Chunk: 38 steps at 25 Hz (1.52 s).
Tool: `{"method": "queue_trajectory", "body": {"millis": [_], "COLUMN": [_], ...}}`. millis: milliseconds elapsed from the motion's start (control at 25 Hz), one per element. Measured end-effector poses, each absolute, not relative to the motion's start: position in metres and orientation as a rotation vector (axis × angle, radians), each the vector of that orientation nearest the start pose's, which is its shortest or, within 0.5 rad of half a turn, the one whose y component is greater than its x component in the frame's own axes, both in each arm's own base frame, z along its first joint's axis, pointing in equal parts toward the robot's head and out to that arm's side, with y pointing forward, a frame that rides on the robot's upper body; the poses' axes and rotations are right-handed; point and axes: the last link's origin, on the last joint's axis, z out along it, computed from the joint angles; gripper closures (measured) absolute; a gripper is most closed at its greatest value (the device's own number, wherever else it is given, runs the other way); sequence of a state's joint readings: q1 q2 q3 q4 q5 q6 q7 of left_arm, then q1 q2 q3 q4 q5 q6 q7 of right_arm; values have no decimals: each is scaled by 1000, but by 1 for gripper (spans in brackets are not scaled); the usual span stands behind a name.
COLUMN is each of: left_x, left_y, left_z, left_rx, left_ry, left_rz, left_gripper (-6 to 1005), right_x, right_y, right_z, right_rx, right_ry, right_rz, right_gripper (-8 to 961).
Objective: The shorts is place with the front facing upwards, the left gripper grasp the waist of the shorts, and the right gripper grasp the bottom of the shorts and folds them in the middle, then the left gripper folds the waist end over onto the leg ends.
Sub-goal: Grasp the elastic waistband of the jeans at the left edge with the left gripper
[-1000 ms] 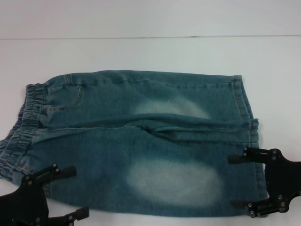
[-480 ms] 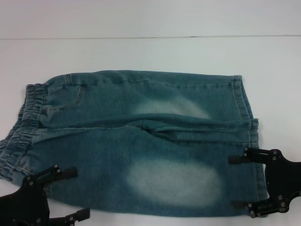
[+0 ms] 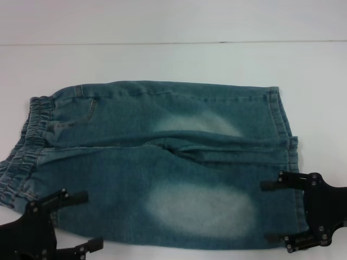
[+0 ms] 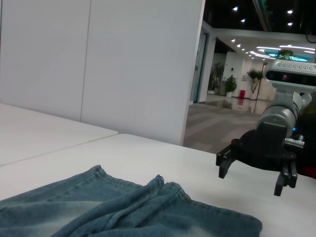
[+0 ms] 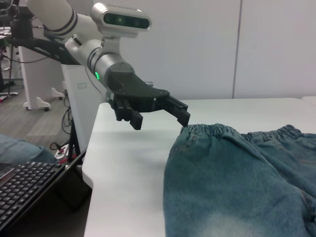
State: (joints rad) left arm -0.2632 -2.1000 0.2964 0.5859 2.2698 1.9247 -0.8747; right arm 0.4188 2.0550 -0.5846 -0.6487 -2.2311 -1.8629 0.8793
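Both open end effectors, left [image 3: 73, 222] and right [image 3: 274, 210], flank the shorts [image 3: 157, 162].

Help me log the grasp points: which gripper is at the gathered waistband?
The left gripper, open at the gathered waistband end; the right gripper is at the straight stitched hems instead.

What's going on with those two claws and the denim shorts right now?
Left gripper open at the gathered waistband. Right gripper open at the leg hem. Faded blue denim shorts flat, ungrasped. Nothing in the way.

White table [image 3: 162, 59], pale wall panels [image 4: 98, 64], lit lobby with ceiling lights [image 4: 256, 49], keyboard [image 5: 24, 190]
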Motion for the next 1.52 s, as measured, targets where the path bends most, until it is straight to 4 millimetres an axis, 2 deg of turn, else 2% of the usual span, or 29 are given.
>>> {"method": "queue_trajectory", "body": {"millis": [280, 480, 680, 880, 1040, 1200, 1520], "left_x": [-335, -346, -357, -367, -374, -379, -385], "left_y": [200, 211, 223, 227, 225, 228, 233], "left_z": [14, 42, 70, 87, 89, 83, 80], "left_rx": [-2636, -2482, -2401, -2371, -2369, -2375, -2337], "left_ry": [-504, -642, -775, -853, -900, -928, -935], "left_rz": [-847, -801, -637, -494, -413, -342, -291], "left_gripper": [64, 65, 65, 71, 77, 82, 94], "right_x": [295, 292, 290, 292, 294, 294, 295], "right_y": [254, 258, 262, 266, 265, 264, 264], "right_z": [3, 1, -1, -5, -6, -6, -6], "right_rx": [-2975, -2973, -2967, -2954, -2952, -2949, -2937], "right_ry": [53, 41, 36, 43, 53, 64, 91], "right_rz": [657, 656, 645, 606, 597, 599, 600], "right_gripper": [9, 9, 9, 8, 8, 8, 8]}}
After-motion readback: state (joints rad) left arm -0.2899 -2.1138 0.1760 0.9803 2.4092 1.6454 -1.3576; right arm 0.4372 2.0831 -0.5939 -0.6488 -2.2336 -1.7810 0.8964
